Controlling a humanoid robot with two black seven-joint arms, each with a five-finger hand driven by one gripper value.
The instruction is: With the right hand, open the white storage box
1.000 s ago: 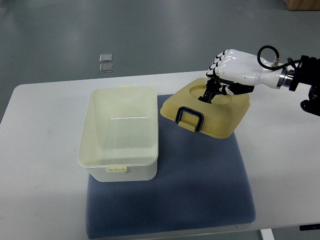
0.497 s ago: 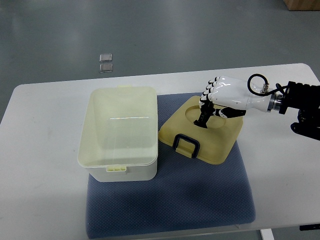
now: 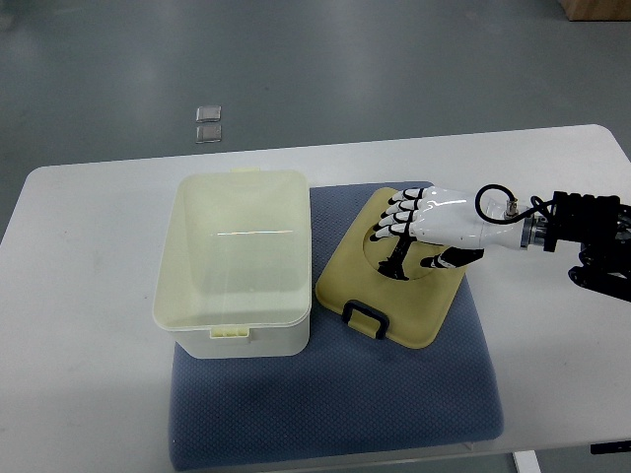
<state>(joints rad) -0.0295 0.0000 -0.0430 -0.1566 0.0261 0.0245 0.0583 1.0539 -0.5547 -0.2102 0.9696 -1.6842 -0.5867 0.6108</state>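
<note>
The white storage box point(image 3: 237, 258) stands open on the left part of a blue mat point(image 3: 394, 394), with nothing in it. Its cream lid point(image 3: 394, 296), with a black handle point(image 3: 363, 317) at the near edge, lies almost flat on the mat just right of the box. My right hand point(image 3: 409, 261) comes in from the right edge and rests on the lid's round recess. Its fingers point(image 3: 394, 219) curl down into the recess opposite the thumb, still holding the lid. The left arm does not show.
The mat lies on a white table point(image 3: 79, 345) with rounded corners. Two small clear packets point(image 3: 208, 124) lie on the grey floor beyond the table's far edge. The black forearm point(image 3: 587, 232) reaches over the table's right side.
The right hand has carried the lid down and towards the box, from tilted in the air to nearly flat on the mat. The box has not moved.
</note>
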